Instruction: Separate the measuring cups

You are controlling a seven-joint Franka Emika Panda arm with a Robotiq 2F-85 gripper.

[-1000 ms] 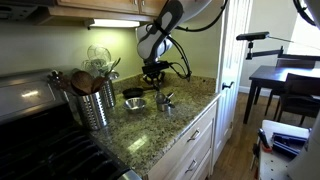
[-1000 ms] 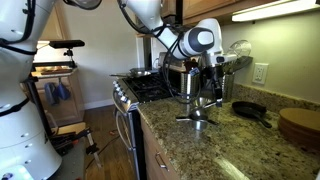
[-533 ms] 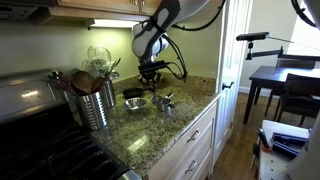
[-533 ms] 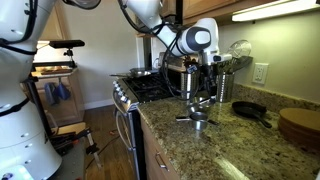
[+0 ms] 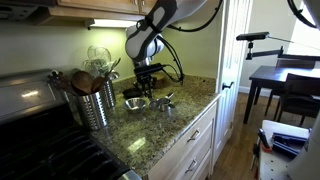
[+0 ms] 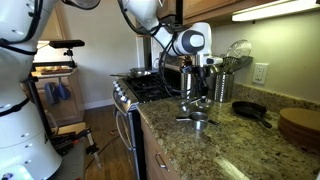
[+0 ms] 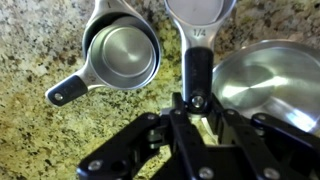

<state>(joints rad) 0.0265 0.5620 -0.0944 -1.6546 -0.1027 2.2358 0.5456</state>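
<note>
In the wrist view, my gripper point(image 7: 191, 103) is shut on the dark-tipped flat handle of a shiny measuring cup point(image 7: 200, 12) whose bowl sits at the top edge. A nested silver cup point(image 7: 122, 55) lies to its left on the granite. A larger silver mixing bowl point(image 7: 268, 82) lies to its right. In both exterior views the gripper point(image 5: 148, 78) point(image 6: 201, 88) hangs just above the cups point(image 5: 160, 101) point(image 6: 197, 116) on the counter.
The ribbed steel canister of wooden spoons point(image 5: 97, 106) point(image 6: 222, 86) stands close by. A black pan point(image 5: 133, 93) point(image 6: 250, 110) lies behind the cups. The stove point(image 6: 150, 88) adjoins the counter. A wooden board point(image 6: 300, 122) lies further along. The counter edge point(image 5: 190, 115) is near.
The arm has shifted sideways over the counter towards the canister and pan, with the gripper still low over the cups.
</note>
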